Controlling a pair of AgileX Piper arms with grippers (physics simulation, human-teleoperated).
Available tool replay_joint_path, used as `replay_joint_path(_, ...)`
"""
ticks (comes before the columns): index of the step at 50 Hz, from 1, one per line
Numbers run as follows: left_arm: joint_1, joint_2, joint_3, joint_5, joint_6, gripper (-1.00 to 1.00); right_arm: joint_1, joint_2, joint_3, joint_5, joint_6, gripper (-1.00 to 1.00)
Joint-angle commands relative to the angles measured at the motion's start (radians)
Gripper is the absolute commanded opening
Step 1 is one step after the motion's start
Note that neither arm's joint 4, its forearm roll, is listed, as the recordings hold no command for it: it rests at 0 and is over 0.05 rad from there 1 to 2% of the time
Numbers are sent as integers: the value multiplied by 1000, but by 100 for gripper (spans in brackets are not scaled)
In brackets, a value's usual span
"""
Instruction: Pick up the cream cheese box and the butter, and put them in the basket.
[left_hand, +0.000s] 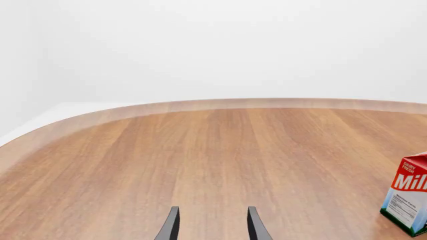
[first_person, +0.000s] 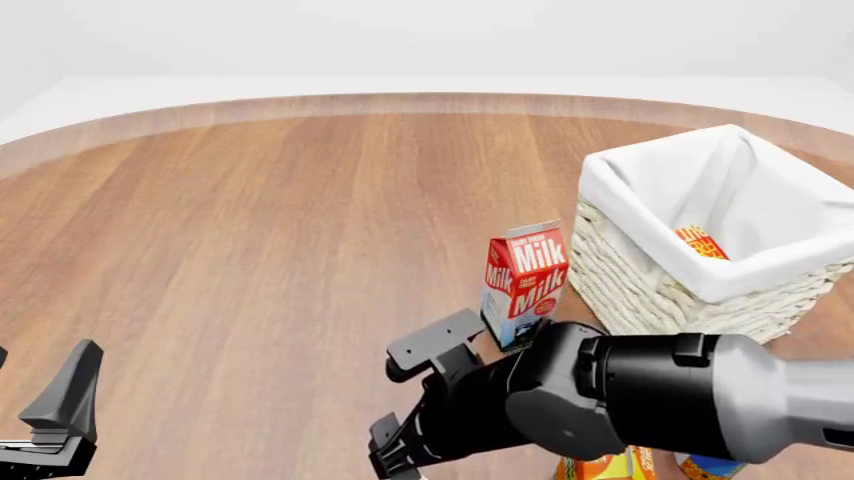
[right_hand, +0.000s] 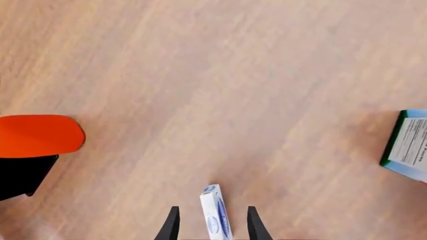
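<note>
The right gripper (right_hand: 210, 222) points down at the table (first_person: 267, 220) with its two dark fingers spread apart, and the cream cheese box (right_hand: 216, 215), a thin white and blue box seen edge-on, stands in the gap between them. There is wood showing on both sides of the box, so the fingers are around it without pressing on it; the jaws are released, not clenched. In the front view that gripper (first_person: 414, 405) sits at the near end of a thick black and grey arm, just in front of the milk carton (first_person: 523, 285), which stands upright a little beyond it. Off to the right gripper's far right is the basket (first_person: 627, 260), white wicker with cloth folded over the rim, and a bit of red and orange, the butter (first_person: 698, 242), lies inside against the lining. Under the right arm, orange and blue corners of another carton (first_person: 607, 467) peek out.

The left gripper (left_hand: 210, 225) hovers over bare wood with its fingers apart and nothing between them. The milk carton (left_hand: 408, 195) stands well off to its side.
</note>
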Motion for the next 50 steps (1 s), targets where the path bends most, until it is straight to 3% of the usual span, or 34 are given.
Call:
replay_joint_path(1,0,0,0,0,0,100,10,-8,4,0,12,100)
replay_joint_path(50,0,0,0,0,0,100,3,36,67,-93,32,100)
